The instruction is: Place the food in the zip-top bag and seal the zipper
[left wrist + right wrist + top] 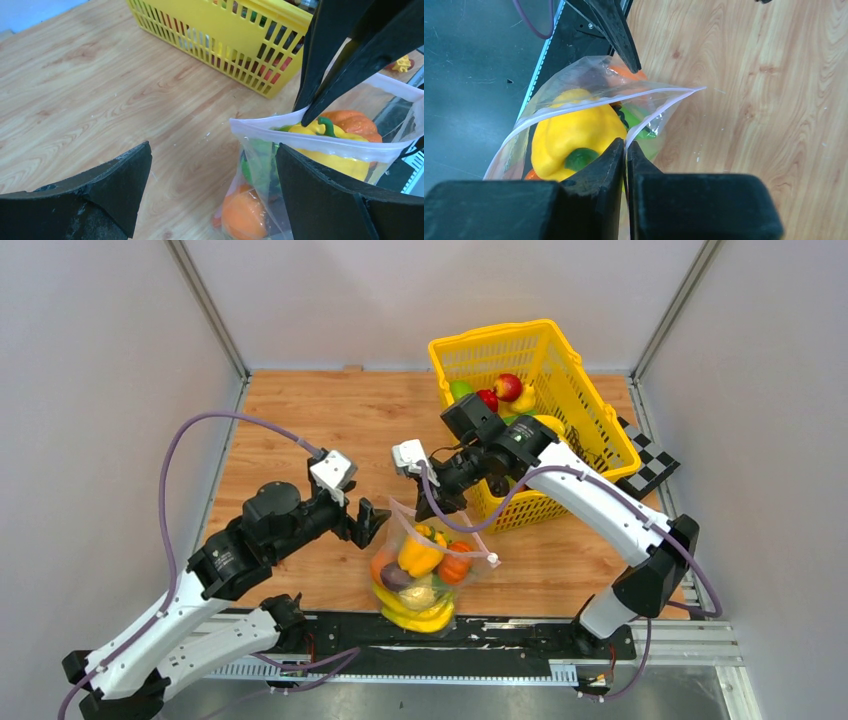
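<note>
Zip-top bag (430,570): we record it upright at the near edge of the counter (300,420), between the arms, mouth unsealed. Contents: food (418,558), including a yellow pepper, oranges and bananas. Right jaws: pinched nearly shut on the zipper (589,98). Left jaws: spread wide, gripping nothing, just beside the bag. Yellow basket (580,455): behind, with more pieces inside

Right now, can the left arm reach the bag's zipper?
Probably yes. The left gripper hangs open right beside the near end of the zipper with nothing between them, and the right gripper pinches it further along.
</note>
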Controlling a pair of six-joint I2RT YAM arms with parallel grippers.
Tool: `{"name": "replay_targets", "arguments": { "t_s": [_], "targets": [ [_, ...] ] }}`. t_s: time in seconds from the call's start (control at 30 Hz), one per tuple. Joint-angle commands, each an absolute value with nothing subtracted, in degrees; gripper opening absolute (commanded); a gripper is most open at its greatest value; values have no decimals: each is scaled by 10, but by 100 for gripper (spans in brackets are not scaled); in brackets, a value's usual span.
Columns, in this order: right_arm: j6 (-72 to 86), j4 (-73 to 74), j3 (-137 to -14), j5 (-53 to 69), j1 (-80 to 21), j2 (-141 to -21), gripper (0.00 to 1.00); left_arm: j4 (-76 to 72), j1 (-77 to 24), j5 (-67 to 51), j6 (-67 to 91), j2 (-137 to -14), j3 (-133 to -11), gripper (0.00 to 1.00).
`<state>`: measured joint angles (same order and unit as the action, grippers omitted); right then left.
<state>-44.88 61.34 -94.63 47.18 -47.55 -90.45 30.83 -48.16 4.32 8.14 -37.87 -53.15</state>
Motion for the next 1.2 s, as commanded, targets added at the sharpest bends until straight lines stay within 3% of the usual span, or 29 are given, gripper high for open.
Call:
{"name": "replay_targets", "arguments": {
  "t_s": [0.0,0.6,0.77,0.83,0.9,0.97,1.07,1.17],
  "targets": [
    [-476,620,-983,499,-475,-889,9,260,-481,44,62,-356,-524,100],
    [-435,583,-938,557,-476,-817,12,220,-481,-131,23,-347,-486,100],
    [-418,566,-919,541,-478,-805,11,211,-480,-91,16,-365,-478,100],
    [-356,518,-901,468,-477,-796,13,209,-480,-69,26,-371,-472,100],
    [-277,445,-871,366,-472,-773,23,205,-481,-57,36,-372,-464,100],
    [-198,360,-824,264,-466,-741,46,199,-481,-36,46,-371,-454,100],
    [-145,334,-793,227,-461,-717,61,194,-481,-21,56,-362,-445,100],
    [-122,344,-789,155,-461,-735,66,187,-481,-2,63,-348,-436,100]
  ]
}}
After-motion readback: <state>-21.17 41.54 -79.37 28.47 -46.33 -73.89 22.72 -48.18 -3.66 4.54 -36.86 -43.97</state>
